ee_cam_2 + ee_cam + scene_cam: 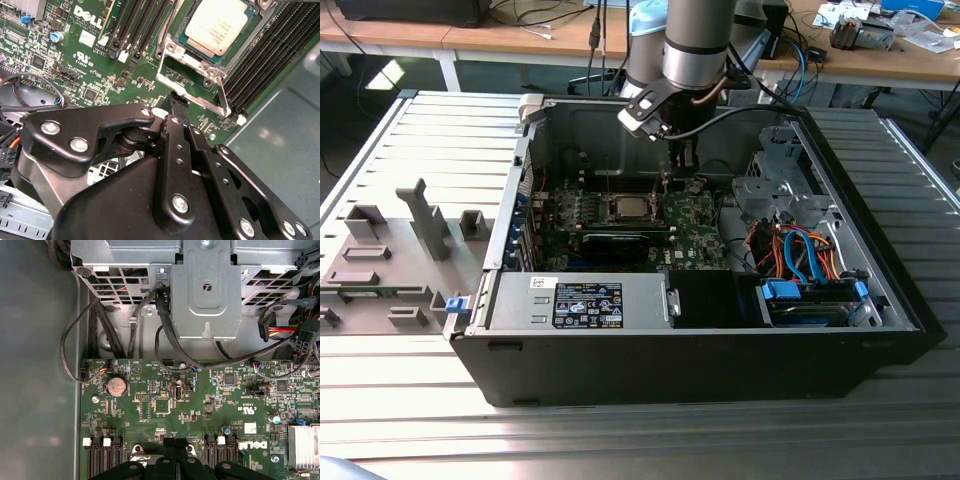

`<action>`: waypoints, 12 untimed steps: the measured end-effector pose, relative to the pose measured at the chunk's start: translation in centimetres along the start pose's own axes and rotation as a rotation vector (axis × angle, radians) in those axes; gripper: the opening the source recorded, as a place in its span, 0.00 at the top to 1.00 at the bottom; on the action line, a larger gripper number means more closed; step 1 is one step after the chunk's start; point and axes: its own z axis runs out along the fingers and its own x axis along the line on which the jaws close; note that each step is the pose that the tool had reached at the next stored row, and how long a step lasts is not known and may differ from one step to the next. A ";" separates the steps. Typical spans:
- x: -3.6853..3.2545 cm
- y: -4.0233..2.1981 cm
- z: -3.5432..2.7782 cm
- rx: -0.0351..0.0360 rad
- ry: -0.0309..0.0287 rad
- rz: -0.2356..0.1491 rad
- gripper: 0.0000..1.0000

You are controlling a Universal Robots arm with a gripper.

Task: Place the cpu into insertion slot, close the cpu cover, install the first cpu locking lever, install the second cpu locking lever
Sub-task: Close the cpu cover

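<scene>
Clearly the cpu (218, 24) is sitting in the insertion slot, its silvery top lying uncovered beside the cpu cover (195, 59), which is standing open. Along the socket's edge a locking lever (223, 97) is running lengthwise toward the tool (177, 100) — the tip is hanging just beside that end, pinched narrow, and I am seeing nothing between the fingers. In the exterior view it is hanging to the exterior view's right of the cpu, inside the computer case (720, 360) on the slatted counter (400, 400).
</scene>
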 end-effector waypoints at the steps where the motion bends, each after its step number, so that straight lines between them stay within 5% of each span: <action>1: 0.00 -0.04 0.00 0.0000 0.0000 0.000 0.89; 12: 0.00 -0.56 -0.02 -0.0004 0.0000 0.000 0.89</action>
